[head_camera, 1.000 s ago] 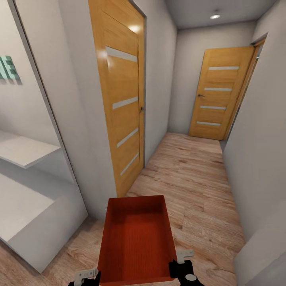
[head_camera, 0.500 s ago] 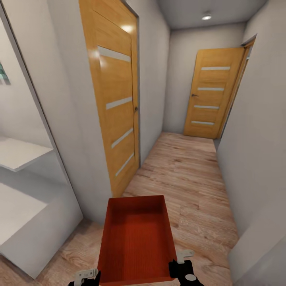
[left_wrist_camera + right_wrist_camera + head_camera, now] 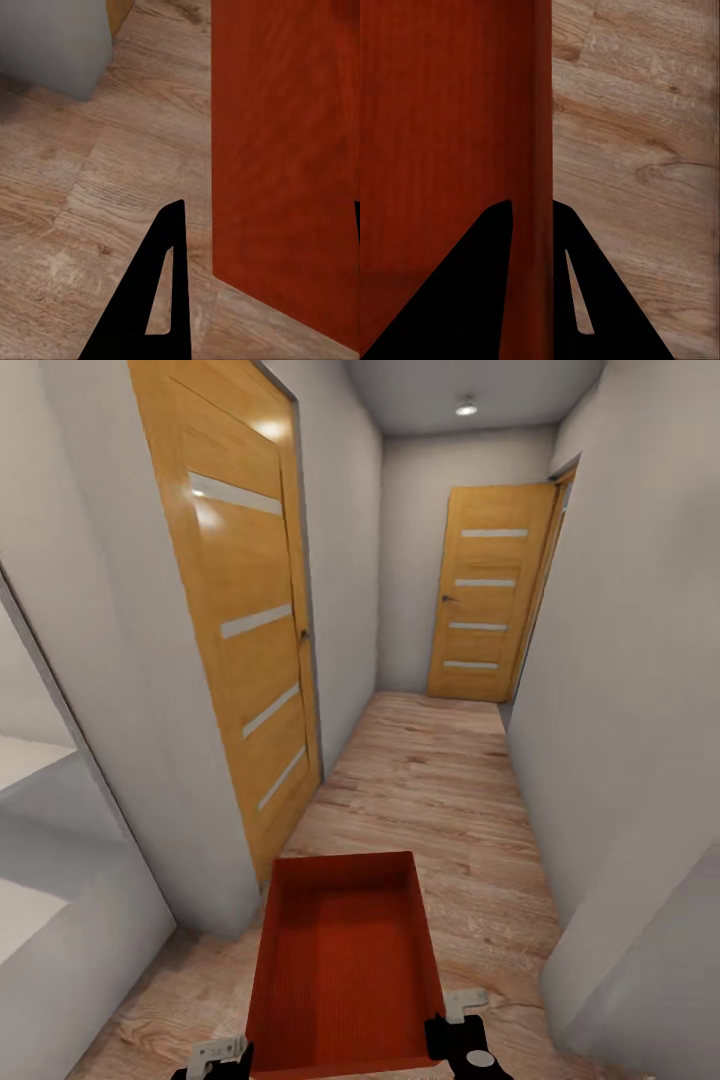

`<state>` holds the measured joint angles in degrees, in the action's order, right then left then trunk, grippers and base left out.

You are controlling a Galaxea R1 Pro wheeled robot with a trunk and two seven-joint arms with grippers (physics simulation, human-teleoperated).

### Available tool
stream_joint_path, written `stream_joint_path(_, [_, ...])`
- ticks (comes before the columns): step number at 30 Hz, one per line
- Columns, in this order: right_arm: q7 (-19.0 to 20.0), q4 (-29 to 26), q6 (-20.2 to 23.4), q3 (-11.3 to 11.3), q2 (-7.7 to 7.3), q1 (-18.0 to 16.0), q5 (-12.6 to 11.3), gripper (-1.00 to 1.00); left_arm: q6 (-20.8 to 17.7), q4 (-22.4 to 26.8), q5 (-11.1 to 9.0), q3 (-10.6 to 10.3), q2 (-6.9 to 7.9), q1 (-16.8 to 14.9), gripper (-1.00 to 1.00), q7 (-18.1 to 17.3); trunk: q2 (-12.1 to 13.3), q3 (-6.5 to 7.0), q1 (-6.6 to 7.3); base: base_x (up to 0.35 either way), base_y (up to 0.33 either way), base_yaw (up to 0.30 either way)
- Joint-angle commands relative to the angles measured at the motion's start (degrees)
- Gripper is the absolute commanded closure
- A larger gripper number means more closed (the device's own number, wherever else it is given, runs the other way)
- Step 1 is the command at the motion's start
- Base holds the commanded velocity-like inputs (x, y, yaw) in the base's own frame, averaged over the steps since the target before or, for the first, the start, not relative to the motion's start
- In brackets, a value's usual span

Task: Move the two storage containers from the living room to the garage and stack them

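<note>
Head view: storage container (image 3: 345, 960) held long axis down hallway, right gripper (image 3: 531, 225) pinching its wall, left gripper (image 3: 215, 1057) grip unclear.

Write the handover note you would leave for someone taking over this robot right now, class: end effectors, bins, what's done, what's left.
Right end effector: shut on the bin's side wall, one finger on each face.
Left end effector: at the bin's opposite wall, one finger outside it; the grip itself is hard to confirm.
The bin is empty, carried in front of the trunk, above the wood floor of a narrow hallway with two wooden doors, the near one on the left, the far one at the end.
Done: one bin picked up.
Left: reach the garage, set it down, fetch and stack the second.
</note>
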<state>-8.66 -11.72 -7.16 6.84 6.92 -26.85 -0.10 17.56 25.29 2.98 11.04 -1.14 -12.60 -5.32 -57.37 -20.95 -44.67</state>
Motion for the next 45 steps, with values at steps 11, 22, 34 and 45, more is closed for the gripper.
stream_joint_path(11, [-1.01, -0.15, -0.23, -3.32, -0.06, -0.14, 0.47, 1.0, 0.03, -0.07, 0.01, 1.02, 0.62, 0.03, 1.0, 0.05, -0.04, -0.06, 0.0, 0.0, 0.0, -0.135])
stream_joint_path(22, [-1.01, -0.15, -0.23, -3.32, -0.06, -0.14, 0.47, 1.0, 0.03, -0.07, 0.01, 1.0, 0.62, 0.03, 1.0, 0.05, -0.04, -0.06, 0.0, 0.008, 0.0, -0.004])
stream_joint_path(34, [-1.01, -0.15, -0.23, -3.32, -0.06, -0.14, 0.49, 1.0, 0.04, -0.07, 0.01, 1.0, 0.62, 0.03, 1.0, 0.05, -0.04, -0.06, 0.0, 0.153, 0.0, 0.0])
stream_joint_path(45, [-1.01, -0.15, -0.23, -3.32, -0.06, -0.14, 0.47, 1.0, 0.04, -0.07, 0.01, 1.0, 0.62, 0.03, 1.0, 0.05, -0.04, -0.06, 0.0, 0.006, 0.0, 0.0])
